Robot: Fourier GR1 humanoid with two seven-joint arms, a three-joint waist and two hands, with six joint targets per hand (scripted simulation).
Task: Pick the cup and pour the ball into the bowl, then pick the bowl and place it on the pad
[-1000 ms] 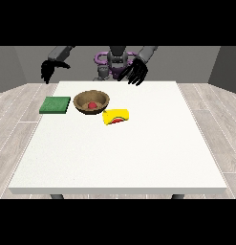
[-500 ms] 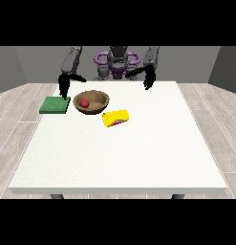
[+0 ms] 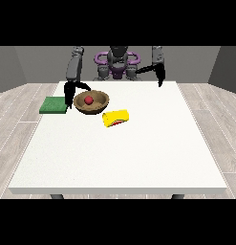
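A large white square-topped table point(image 3: 119, 158) fills most of the room, standing on what looks like pale grey wood-plank flooring point(image 3: 16, 110). Plain grey walls point(image 3: 224, 62) close the space behind it.

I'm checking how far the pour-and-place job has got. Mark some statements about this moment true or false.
1. The red ball lies in the brown bowl. True.
2. The yellow cup stands upright. False: it lies on its side on the table.
3. The bowl sits on the green pad. False: it sits on the table beside the pad.
4. The hand at the view's left is by the bowl. True.
5. The hand at the view's right holds the cup. False: it holds nothing.
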